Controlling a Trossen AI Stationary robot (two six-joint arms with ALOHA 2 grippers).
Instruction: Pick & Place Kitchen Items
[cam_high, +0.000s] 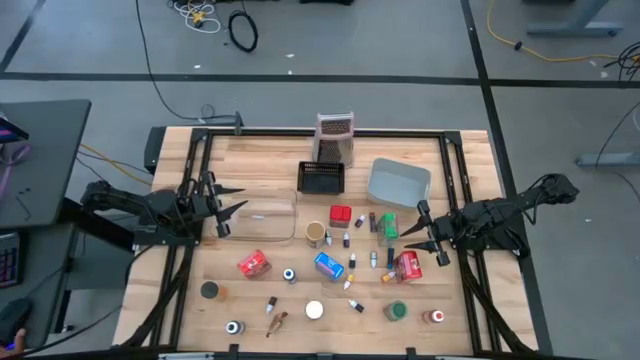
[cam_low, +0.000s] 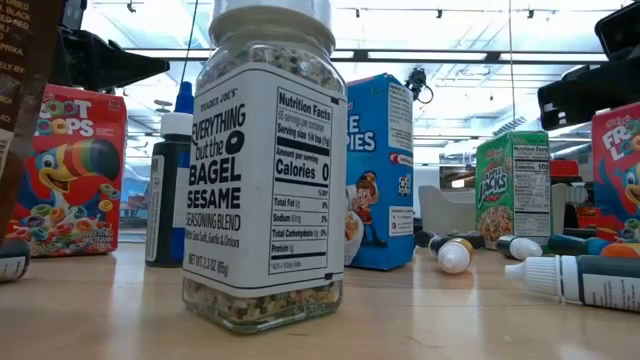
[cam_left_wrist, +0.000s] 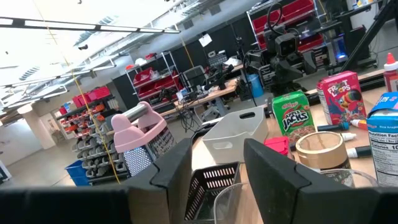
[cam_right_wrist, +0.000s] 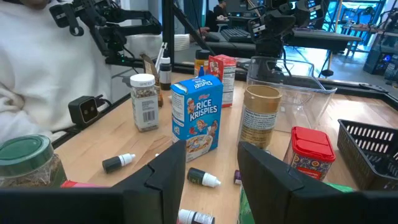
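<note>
The seasoning jar (cam_low: 265, 170) stands upright at the table's near edge. Beyond it, the blue Rice Krispies box (cam_high: 329, 265) stands mid-table among scattered small bottles. Left of that box, the left gripper (cam_high: 228, 208) hovers unclenched, grasping nothing; right of it, the right gripper (cam_high: 418, 236) hovers likewise, fingers parted, empty.

High view straight down; low view at tabletop; only the latter shows seasoning jar (cam_low: 265, 165) close.
</note>
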